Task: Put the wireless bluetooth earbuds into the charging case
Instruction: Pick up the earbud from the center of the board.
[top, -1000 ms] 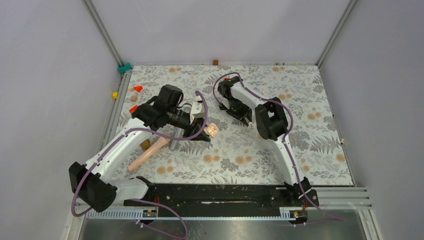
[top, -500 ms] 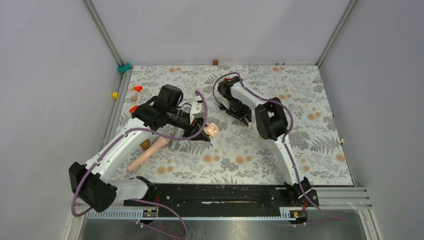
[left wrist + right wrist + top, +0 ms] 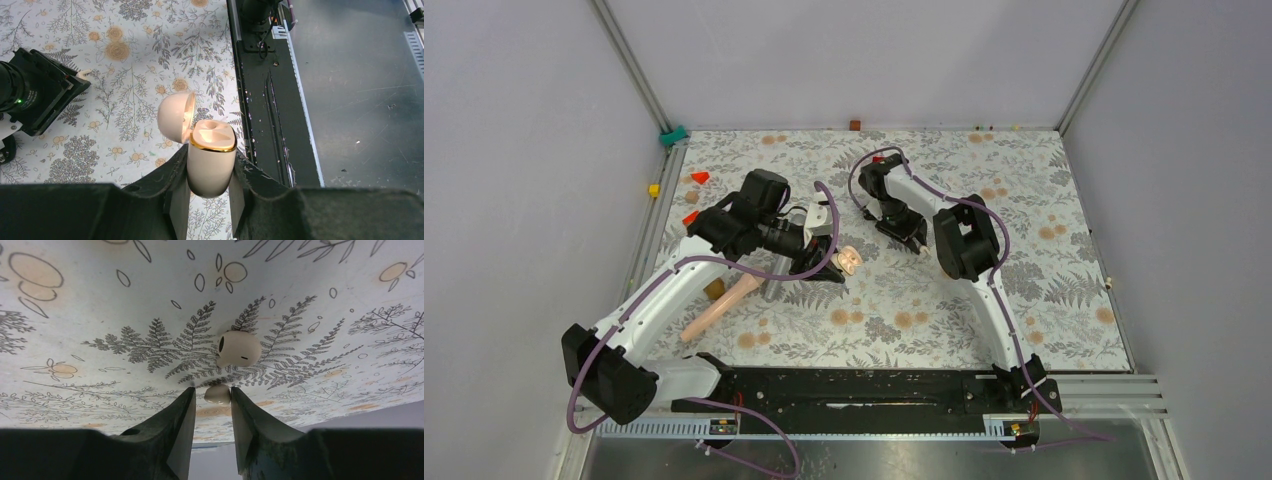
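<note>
The charging case (image 3: pixel 211 159) is cream-white with a gold rim, not black. Its lid (image 3: pixel 175 116) stands open and its wells look empty. My left gripper (image 3: pixel 210 192) is shut on the case body and holds it above the table; both also show in the top view, the gripper (image 3: pixel 836 264) and the case (image 3: pixel 851 260). One cream earbud (image 3: pixel 239 348) lies on the floral table. A second earbud (image 3: pixel 217 394) sits between my right gripper's fingertips. My right gripper (image 3: pixel 212 405) is narrowly open around it, tips at the table (image 3: pixel 921 246). Both earbuds show.
A peach-coloured elongated object (image 3: pixel 719 305) lies under my left arm. Red bits (image 3: pixel 699 177), a yellow cube (image 3: pixel 654 190) and a green clip (image 3: pixel 672 134) sit at the far left edge. A brown block (image 3: pixel 855 124) is at the back wall. The black rail (image 3: pixel 854 385) runs along the near edge.
</note>
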Robot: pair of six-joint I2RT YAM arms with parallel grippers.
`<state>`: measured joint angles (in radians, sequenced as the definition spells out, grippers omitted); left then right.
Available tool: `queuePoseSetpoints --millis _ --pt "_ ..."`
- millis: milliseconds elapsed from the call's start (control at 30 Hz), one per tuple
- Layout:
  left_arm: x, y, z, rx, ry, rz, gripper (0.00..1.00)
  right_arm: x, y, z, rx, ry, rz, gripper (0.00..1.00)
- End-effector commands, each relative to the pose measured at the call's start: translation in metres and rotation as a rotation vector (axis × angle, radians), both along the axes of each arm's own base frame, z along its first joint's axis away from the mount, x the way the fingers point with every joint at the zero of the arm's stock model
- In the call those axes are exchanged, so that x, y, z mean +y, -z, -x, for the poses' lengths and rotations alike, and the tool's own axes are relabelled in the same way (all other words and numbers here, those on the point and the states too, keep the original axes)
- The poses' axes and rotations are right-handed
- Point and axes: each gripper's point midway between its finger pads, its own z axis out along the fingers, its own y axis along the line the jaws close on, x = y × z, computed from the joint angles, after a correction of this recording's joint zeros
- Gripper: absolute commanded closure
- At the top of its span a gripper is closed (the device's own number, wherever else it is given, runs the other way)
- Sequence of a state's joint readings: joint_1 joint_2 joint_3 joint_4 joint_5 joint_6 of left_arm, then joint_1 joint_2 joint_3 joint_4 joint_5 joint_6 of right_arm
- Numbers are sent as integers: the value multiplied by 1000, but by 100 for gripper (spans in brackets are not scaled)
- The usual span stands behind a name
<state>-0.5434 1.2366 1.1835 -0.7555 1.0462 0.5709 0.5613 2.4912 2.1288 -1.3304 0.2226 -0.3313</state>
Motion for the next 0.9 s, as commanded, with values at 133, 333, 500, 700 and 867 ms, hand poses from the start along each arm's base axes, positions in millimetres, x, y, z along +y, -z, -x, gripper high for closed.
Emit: queuePoseSetpoints --millis 133,333,500,700,867 --pt "-1 -25 3 -63 23 66 100 1 -2 11 44 -25 7 64" --pt "0 -26 4 -63 22 67 100 4 -7 3 1 -25 -10 74" --pt "-1 -25 4 -60 25 67 100 17 -41 -3 -83 -26 -116 75" --pt "-6 -20 1 -23 31 80 100 46 -122 9 -218 -16 -412 75" --pt "-15 -15 -5 42 27 107 100 69 -197 29 -367 -30 -707 75"
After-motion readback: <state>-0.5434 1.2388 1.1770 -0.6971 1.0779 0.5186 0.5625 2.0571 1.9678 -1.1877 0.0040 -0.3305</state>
